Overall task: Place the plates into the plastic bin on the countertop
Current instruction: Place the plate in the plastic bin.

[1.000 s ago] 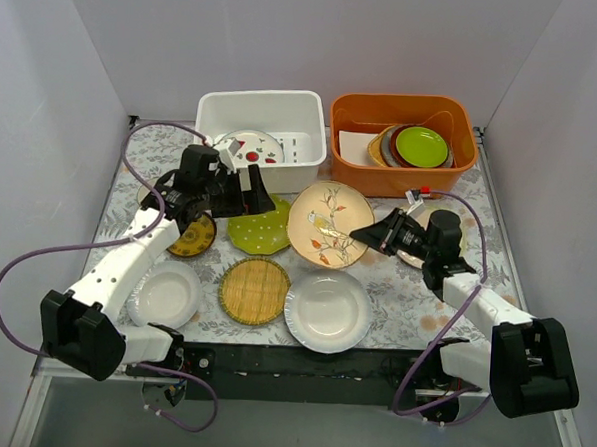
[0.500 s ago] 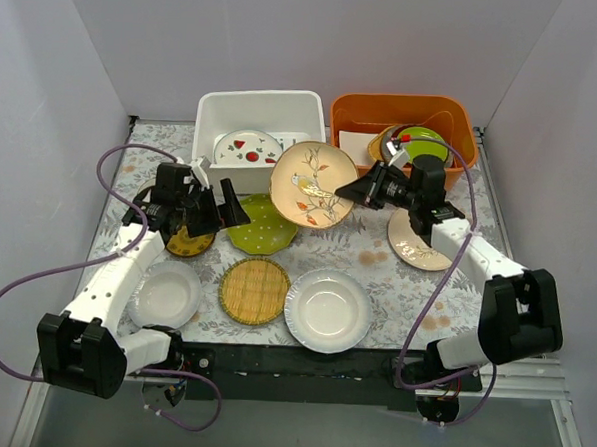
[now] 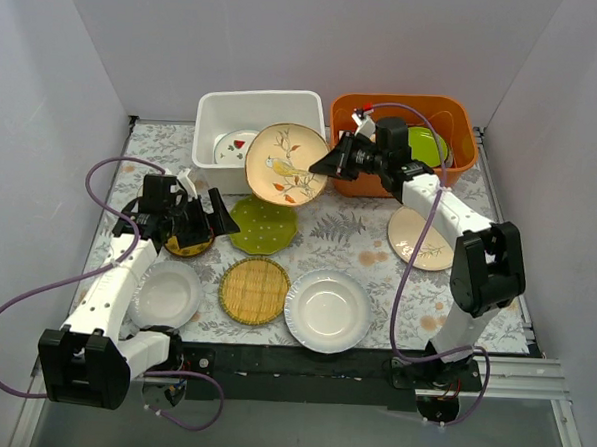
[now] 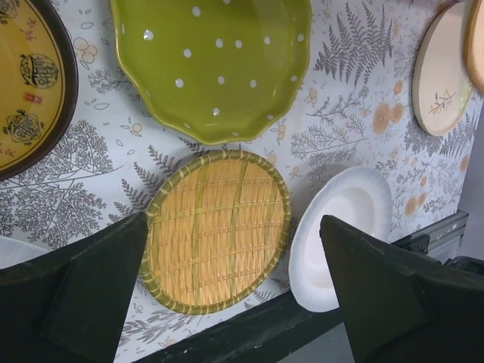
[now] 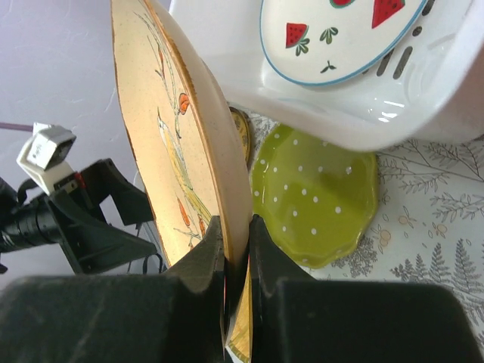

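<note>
One plate is in the air: the bird-and-branch plate [image 3: 287, 164], tilted with its face up, is pinched at its rim by the right fingers [image 5: 203, 261], which are clenched on a thin strip of the lip. It hangs at the near right corner of the white plastic bin [image 3: 260, 94], between it and the orange tub [image 3: 460, 164]. A watermelon-print plate [image 3: 230, 146] already lies in the bin. The left fingers [image 4: 91, 291] are spread wide and hold nothing, above the desk [image 3: 353, 231] near the dark-yellow patterned plate [image 3: 191, 244] and the green dotted plate [image 3: 262, 226]. The woven bamboo plate [image 3: 255, 290], a white plate [image 3: 165, 294] at the near left, a deeper white plate [image 3: 326, 311] and a beige plate [image 3: 420, 239] at the right wait on the cloth. The grip is the weak point: so small a bite on a tilted disc could let it swing or slip out. Its lower edge looks close to the bin's wall, so a low sweep could knock the rim, shove the bin or jar the plate loose. Released too high, it could chip the watermelon-print plate beneath.
</note>
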Action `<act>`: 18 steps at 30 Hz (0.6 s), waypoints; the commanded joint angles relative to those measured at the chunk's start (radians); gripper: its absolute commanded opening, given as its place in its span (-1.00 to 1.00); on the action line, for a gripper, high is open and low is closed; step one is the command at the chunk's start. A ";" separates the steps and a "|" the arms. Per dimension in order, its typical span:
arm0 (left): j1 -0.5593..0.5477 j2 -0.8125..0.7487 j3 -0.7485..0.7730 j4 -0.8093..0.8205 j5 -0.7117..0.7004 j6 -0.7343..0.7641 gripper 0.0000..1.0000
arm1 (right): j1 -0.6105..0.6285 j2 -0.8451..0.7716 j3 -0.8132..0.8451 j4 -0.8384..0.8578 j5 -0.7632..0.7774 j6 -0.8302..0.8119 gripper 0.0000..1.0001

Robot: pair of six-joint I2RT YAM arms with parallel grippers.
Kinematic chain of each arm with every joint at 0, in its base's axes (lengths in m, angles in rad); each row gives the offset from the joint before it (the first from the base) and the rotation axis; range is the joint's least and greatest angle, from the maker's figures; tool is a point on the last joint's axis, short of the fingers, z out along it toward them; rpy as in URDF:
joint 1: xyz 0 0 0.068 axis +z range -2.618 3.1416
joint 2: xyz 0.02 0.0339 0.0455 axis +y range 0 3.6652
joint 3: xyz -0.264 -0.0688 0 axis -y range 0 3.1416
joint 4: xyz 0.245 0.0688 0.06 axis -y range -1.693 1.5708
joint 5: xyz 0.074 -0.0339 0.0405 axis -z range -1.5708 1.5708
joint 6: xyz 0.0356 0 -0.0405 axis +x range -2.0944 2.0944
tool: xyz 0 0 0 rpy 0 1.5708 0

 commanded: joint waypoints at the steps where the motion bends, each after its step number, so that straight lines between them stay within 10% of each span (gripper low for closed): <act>1: 0.006 -0.037 -0.021 -0.013 0.041 0.026 0.96 | 0.026 0.049 0.231 0.018 0.018 0.017 -0.97; 18: 0.009 -0.046 -0.015 -0.036 0.048 0.049 0.96 | 0.071 0.440 0.764 -0.060 0.044 0.147 -0.97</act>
